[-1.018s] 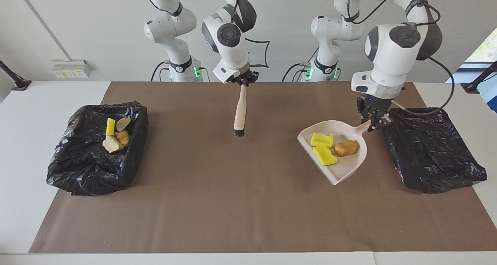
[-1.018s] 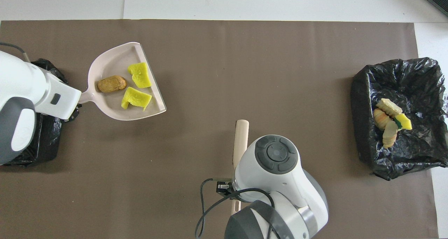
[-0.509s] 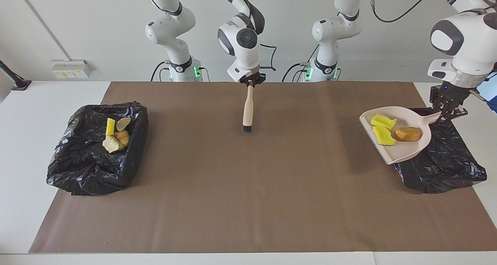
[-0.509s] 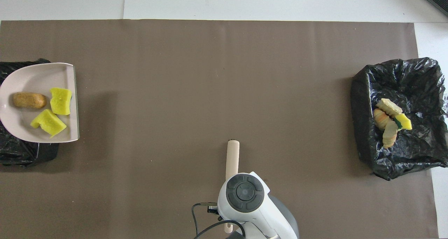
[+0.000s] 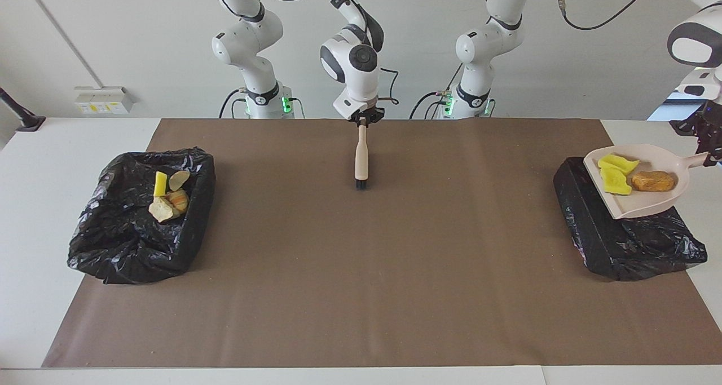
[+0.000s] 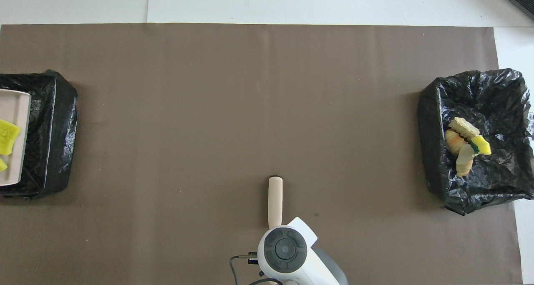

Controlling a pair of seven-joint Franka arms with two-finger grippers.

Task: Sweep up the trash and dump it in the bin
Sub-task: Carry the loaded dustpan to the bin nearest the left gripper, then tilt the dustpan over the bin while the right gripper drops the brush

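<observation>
My left gripper (image 5: 706, 151) is shut on the handle of the pale pink dustpan (image 5: 640, 202), holding it nearly level over the black-bagged bin (image 5: 620, 238) at the left arm's end of the table. On the pan lie trash pieces: two yellow sponge pieces (image 5: 616, 172) and a brown chunk (image 5: 652, 181). In the overhead view only the dustpan's mouth (image 6: 16, 151), the yellow pieces (image 6: 7, 131) and this bin (image 6: 52, 130) show. My right gripper (image 5: 362, 120) is shut on the beige brush (image 5: 361, 156), which hangs bristles down over the mat near the robots.
A second black-bagged bin (image 5: 130, 238) stands at the right arm's end, with several trash pieces (image 5: 168, 196) in it, also seen from overhead as a bin (image 6: 492, 180) holding trash (image 6: 461, 145). A brown mat (image 5: 361, 272) covers the table between the bins.
The left arm has carried the loaded dustpan from over the mat to over the bin at its end. The right arm has drawn the brush back toward the robots.
</observation>
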